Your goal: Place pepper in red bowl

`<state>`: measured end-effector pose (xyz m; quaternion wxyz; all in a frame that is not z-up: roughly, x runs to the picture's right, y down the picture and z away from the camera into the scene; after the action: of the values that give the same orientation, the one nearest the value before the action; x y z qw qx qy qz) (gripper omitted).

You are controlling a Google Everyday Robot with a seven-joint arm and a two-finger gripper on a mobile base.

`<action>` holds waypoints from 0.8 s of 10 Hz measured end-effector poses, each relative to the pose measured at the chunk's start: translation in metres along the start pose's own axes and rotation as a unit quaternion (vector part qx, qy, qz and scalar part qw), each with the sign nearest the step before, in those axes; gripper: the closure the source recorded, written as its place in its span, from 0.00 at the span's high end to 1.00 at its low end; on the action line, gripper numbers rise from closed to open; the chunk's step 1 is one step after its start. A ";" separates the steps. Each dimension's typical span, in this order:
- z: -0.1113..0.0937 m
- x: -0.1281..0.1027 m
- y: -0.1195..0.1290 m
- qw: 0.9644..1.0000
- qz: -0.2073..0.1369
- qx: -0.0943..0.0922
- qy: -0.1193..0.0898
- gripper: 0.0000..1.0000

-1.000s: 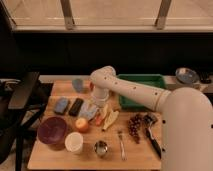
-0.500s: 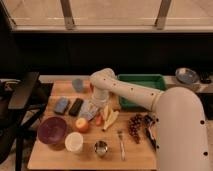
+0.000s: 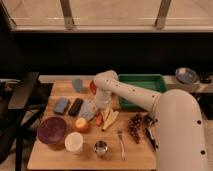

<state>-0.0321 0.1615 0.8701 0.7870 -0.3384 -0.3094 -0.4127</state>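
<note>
None of the task looks done yet: the pepper is not in the red bowl. At the lower left of the table (image 3: 42, 157) sits the dark maroon bowl (image 3: 51, 130), and to its right the round orange fruit (image 3: 81, 124); neither is your concern. Further right and higher up, near the table's far edge, the red bowl (image 3: 92, 86) peeks out beside the arm, apparently with nothing in it. The pepper (image 3: 99, 120) lies low at centre frame, just beside the pale yellow pieces (image 3: 110, 119) and well apart from the bowl. The gripper (image 3: 101, 110) hangs right over it, pointing down; you cannot tell whether it has a hold on anything. The green tray (image 3: 141, 85) stands at the upper right. Left for you, I judge: secure the pepper, lift, carry it up-frame to the bowl and release. Compared with half a second ago, the gripper has sunk slightly toward the pepper, which has not moved.
</note>
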 end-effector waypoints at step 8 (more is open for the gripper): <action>-0.070 0.001 0.002 0.996 0.045 0.062 0.037 0.00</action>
<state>-0.0150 0.1072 0.8300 0.8355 -0.2868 -0.2896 -0.3686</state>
